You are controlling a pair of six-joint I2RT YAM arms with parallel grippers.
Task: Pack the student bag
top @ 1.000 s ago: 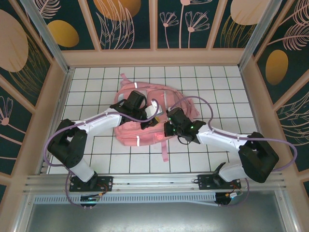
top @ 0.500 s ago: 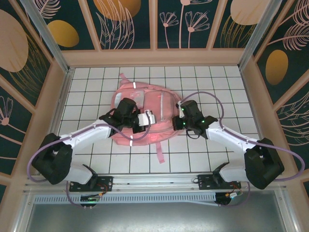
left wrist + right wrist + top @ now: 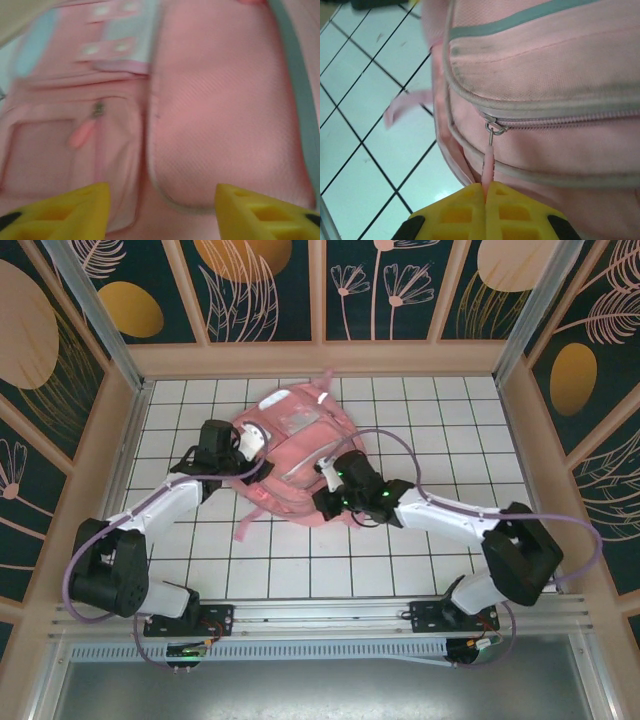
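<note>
The student bag (image 3: 295, 455), a large pink backpack, lies flat at the middle back of the tiled table. My left gripper (image 3: 256, 446) hovers at its left side, open. In the left wrist view its yellow fingers (image 3: 80, 210) stand wide apart over the pink fabric (image 3: 220, 125) with nothing between them, close to a small pocket zip (image 3: 95, 112). My right gripper (image 3: 326, 502) is at the bag's near right edge. In the right wrist view it (image 3: 485, 192) is shut on the pink zipper pull (image 3: 488, 165), which hangs from the metal slider (image 3: 494, 128).
A loose pink strap (image 3: 243, 530) trails over the tiles in front of the bag, and another strap end (image 3: 325, 380) points to the back. Wooden walls (image 3: 120, 440) ring the white tiled table (image 3: 450, 440). The rail with the arm bases (image 3: 320, 615) runs along the near edge.
The bag has slid and turned toward the back of the table. My left gripper has opened, let go and shifted left. My right gripper has kept its hold on the zipper pull.
</note>
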